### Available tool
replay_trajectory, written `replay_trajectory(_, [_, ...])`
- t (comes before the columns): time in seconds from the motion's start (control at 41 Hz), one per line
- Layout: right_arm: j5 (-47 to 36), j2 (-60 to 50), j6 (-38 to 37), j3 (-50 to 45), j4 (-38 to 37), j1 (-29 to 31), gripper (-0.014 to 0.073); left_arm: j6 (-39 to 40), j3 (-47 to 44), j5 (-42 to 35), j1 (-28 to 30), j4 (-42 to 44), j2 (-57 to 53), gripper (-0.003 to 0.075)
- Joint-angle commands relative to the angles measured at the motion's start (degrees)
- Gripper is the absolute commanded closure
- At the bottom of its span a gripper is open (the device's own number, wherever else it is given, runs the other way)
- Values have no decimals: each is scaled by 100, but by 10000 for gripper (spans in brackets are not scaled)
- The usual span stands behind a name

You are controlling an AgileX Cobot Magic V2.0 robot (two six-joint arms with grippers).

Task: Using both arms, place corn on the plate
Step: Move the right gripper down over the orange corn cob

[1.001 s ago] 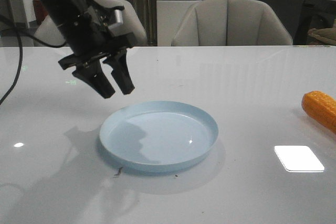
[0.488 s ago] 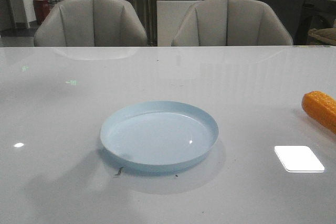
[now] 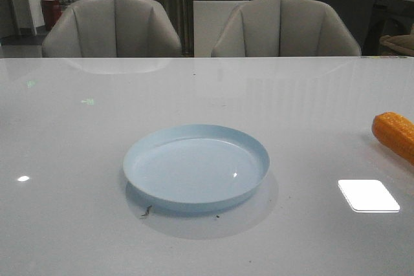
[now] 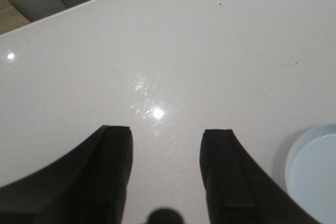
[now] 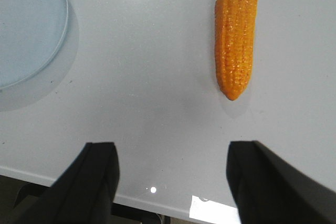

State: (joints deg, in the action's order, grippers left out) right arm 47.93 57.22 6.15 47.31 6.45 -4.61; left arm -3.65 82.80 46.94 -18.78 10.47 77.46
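Corn (image 5: 236, 38) lay loose, well apart from plate (image 3: 196, 168); both grippers (image 4: 165, 156) (image 5: 172, 174) spread, empty. Risk: round cob rolling off-grip w/ off-center pinch.

Round shallow pale blue plate (image 3: 196, 166) sits mid-table on glossy white table (image 3: 77, 224), toward the front. Orange bumpy corn cob (image 3: 394, 135) lies far right on tabletop, well apart from plate, partly cut off by the frame edge. Two grey upholstered chairs (image 3: 111, 25) stand side by side behind table's far edge. Plate has nothing in it. Small dark speck (image 3: 146, 211) on table just in front of plate's left-front rim.
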Motion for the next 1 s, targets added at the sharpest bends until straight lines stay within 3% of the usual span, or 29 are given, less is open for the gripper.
replay_trajectory(0.0, [-212,-43,-14,194,-10,14,50,262,-1027,-1252,-38,180,-913,342])
replay_trajectory(0.171, [-211,-43,-29,194,-10,14,50,365,-2908,-2276,84,226,-2117,342])
replay_trajectory(0.342, [-530,112,-233,229,-167,34,52,1227,-3914,-2271,479,226,-3006,342])
replay_trajectory(0.513, [-454,770,-233,440,-279,204,52,1237,-4067,-2061,578,446,-3461,342])
replay_trajectory(0.659, [-871,1488,-233,694,-558,383,52,1237,-4067,-1843,578,546,-3517,342])
replay_trajectory(0.977, [-1062,2998,-181,1734,-645,662,52,1237,-4067,-1452,578,546,-3517,342])
